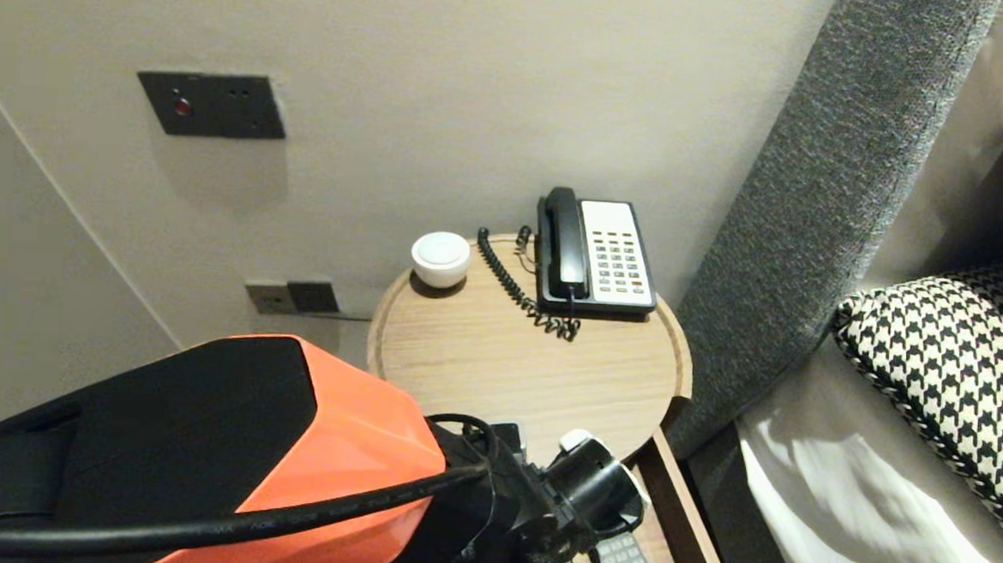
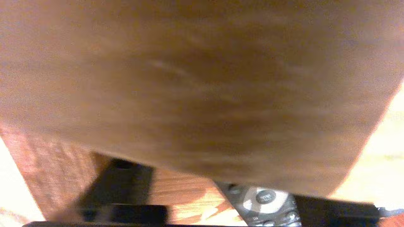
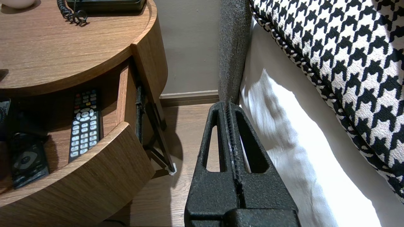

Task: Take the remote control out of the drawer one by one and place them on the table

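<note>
The bed (image 3: 284, 142), a white sheet under a houndstooth pillow (image 3: 341, 56), flanks the round wood-grain bench (image 1: 531, 369). Its curved drawer (image 3: 94, 176) stands open, holding slim black remotes (image 3: 83, 126). One remote control (image 2: 265, 198), a pale ring round a dark button, lies between the left gripper's (image 2: 225, 197) parted fingers, under the benchtop. The right gripper (image 3: 232, 126) hangs pressed together beside the bed.

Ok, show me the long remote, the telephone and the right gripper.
long remote (image 3: 83, 126): right wrist view, on its white keys.
telephone (image 1: 619, 258): head view, on its keypad.
right gripper (image 3: 228, 108): right wrist view, between its shut fingertips.
</note>
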Controlling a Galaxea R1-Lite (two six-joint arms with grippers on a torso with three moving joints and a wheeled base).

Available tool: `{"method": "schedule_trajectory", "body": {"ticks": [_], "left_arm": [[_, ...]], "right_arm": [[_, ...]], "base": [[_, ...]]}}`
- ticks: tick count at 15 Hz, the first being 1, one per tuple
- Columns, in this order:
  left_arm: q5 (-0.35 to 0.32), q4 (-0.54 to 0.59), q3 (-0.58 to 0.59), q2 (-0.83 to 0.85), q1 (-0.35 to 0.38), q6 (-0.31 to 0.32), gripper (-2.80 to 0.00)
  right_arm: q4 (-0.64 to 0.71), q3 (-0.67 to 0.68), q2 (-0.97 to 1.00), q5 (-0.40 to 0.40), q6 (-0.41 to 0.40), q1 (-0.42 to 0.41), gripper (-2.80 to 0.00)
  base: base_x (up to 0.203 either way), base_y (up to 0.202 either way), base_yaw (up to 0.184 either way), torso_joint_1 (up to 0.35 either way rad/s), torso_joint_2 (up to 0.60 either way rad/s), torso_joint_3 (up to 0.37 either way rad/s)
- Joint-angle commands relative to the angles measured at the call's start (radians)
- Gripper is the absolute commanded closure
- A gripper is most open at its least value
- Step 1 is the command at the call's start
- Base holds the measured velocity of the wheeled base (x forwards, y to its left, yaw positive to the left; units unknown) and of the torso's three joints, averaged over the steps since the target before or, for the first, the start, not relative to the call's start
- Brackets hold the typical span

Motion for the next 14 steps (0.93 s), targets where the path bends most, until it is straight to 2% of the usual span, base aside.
{"method": "schedule_trajectory", "body": {"ticks": [1,9,11,14], "left_arm": [[0.004,0.002,0.000,-0.001,0.000,-0.006,0.00],[0.010,0.004,0.014,-0.055,-0.017,-0.002,0.00],[-0.007,0.018,0.011,-0.073,-0.017,0.009,0.00],[-0.071,0.060,0.012,-0.084,-0.019,0.013,0.00]], "right_arm": [[-0.001,0.040,0.002,0.000,0.000,-0.001,0.00],[-0.001,0.040,0.002,0.000,0.000,0.000,0.00],[-0.001,0.040,0.002,0.000,0.000,0.000,0.00],[-0.001,0.040,0.002,0.000,0.000,0.000,0.00]], "base": [[0.000,0.000,0.000,0.000,0.00,0.000],[0.000,0.000,0.000,0.000,0.00,0.000],[0.000,0.000,0.000,0.000,0.00,0.000],[0.000,0.000,0.000,0.000,0.00,0.000]]}}
